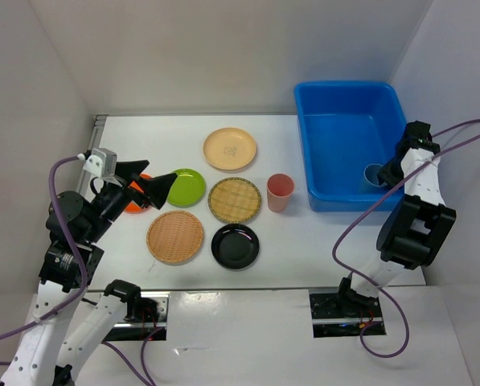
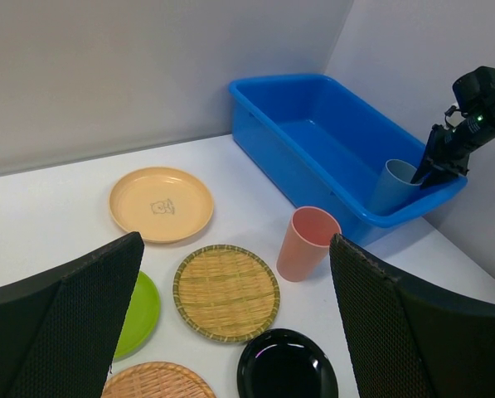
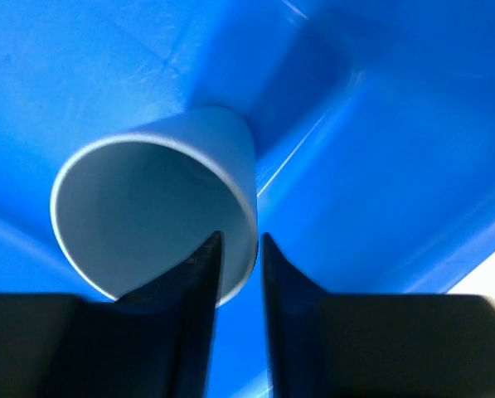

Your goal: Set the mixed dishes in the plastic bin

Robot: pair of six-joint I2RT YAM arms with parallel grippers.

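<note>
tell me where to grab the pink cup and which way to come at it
Take the pink cup by its rim, coming straight down from above, one of the jaws inside the mouth and one outside. It stands upright with its open mouth up, and its wall tapers toward the base, so a side pinch might slip. The right gripper is letting go of the blue cup's rim.

The white table [image 1: 304, 249] bears a blue bin [image 1: 344, 199], pink cup [image 1: 280, 191], black bowl [image 1: 235, 246], beige plate [image 1: 230, 149], green plate [image 1: 188, 186], orange plate [image 1: 133, 207] and two woven plates [image 1: 234, 199] [image 1: 175, 236].
</note>
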